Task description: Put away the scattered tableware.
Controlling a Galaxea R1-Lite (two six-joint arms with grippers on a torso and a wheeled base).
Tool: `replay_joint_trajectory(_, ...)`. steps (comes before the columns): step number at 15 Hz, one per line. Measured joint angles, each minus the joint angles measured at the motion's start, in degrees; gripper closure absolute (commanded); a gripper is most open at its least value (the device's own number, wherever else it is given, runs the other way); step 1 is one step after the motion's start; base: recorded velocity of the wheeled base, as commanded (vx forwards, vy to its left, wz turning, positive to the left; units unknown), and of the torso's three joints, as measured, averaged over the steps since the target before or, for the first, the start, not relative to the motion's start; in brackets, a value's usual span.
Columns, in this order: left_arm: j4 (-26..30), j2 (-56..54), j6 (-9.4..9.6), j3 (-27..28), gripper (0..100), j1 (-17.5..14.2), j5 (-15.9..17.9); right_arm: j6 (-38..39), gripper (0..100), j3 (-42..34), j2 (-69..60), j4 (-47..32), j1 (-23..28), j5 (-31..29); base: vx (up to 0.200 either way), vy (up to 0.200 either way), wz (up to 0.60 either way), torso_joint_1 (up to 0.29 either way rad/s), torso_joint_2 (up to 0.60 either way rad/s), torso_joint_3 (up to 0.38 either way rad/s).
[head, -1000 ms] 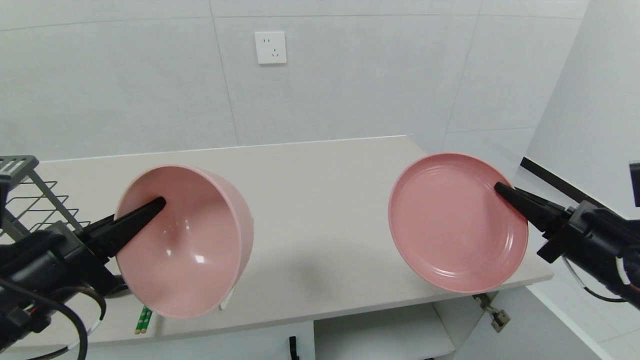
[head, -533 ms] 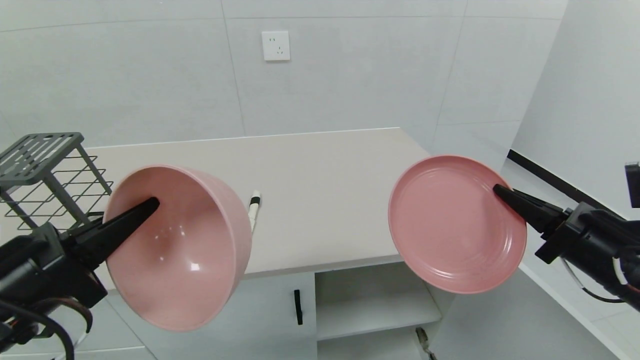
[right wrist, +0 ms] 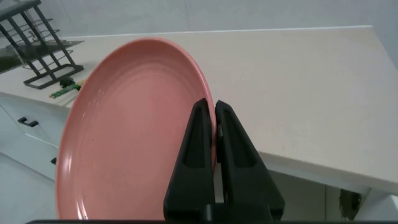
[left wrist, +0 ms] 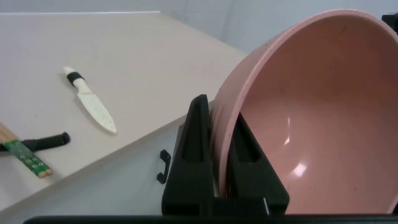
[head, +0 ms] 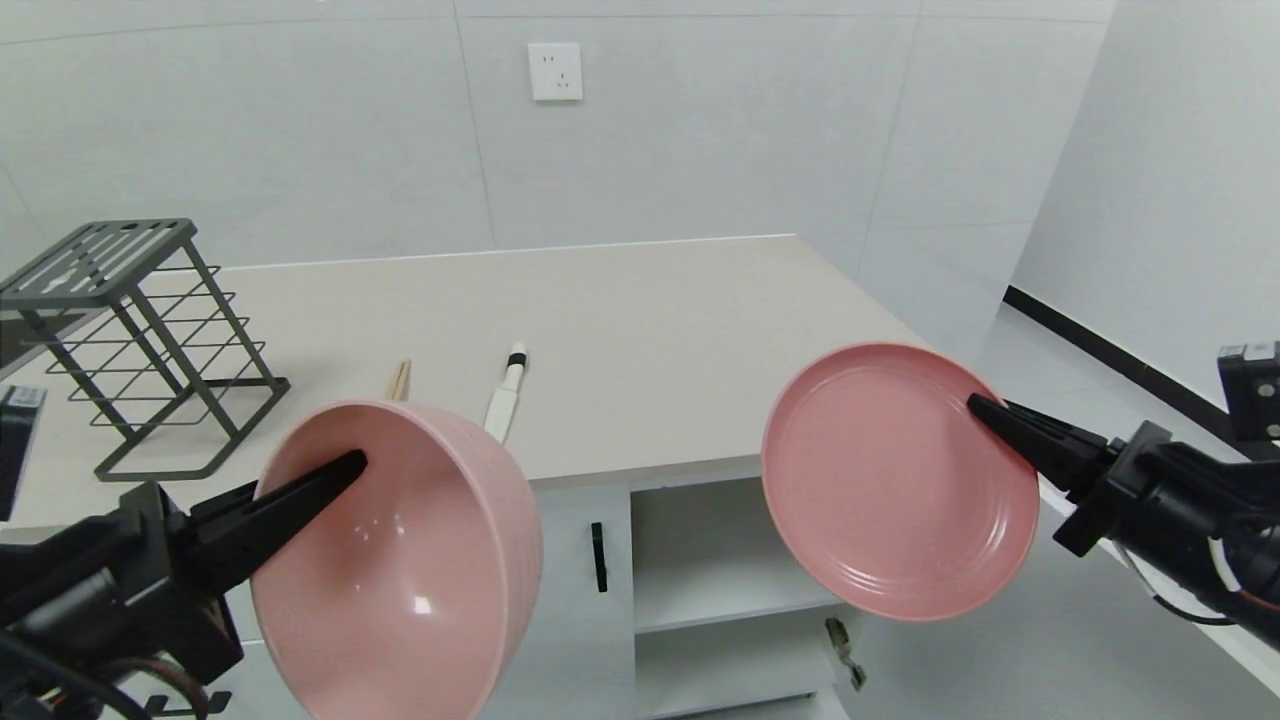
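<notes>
Found left gripper clamped on the rim of a pink bowl, one finger inside the wall, the other outside. Noted bowl held in the air on its side, opening turned toward the robot, before the front edge of the counter and clear of it.

Found right gripper closed on the rim of a pink plate, fingers pinching the edge from both faces. Noted plate held nearly on edge, upper face toward the robot, in the air before the counter's front edge at its right end. Recorded bowl and plate well apart from each other.

Logged on the counter:
- A white knife with a black band at the handle, lying flat near the front edge.
- Chopsticks near the knife on its left, apart from it, near ends hidden behind the bowl.
- A dark wire rack standing upright at the left end, well apart from both.

Logged under the counter a white cabinet: a closed door with a black handle, and to its right an open bay with one shelf. Could not tell the far right side of the bay, hidden behind the plate.

Marked a white socket on the tiled wall behind the counter.
</notes>
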State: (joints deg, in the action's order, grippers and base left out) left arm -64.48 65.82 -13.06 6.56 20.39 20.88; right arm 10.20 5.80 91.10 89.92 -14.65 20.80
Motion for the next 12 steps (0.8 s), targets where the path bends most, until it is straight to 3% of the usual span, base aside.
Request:
replay_joint_trajectory(5, 0.1, 0.3, 0.33, -0.39, 100, 0.18, 0.02, -0.09, 100, -0.43, 0.16, 0.07, -0.23, 0.0, 0.0, 0.0, 0.0, -0.088, 0.23, 0.142)
replay_joint_trajectory(12, 0.16, 0.33, 0.44, -0.41, 100, -0.15, 0.02, -0.11, 100, -0.79, 0.18, 0.02, -1.11, 0.02, 0.0, 0.0, 0.0, -0.156, 0.46, 0.295)
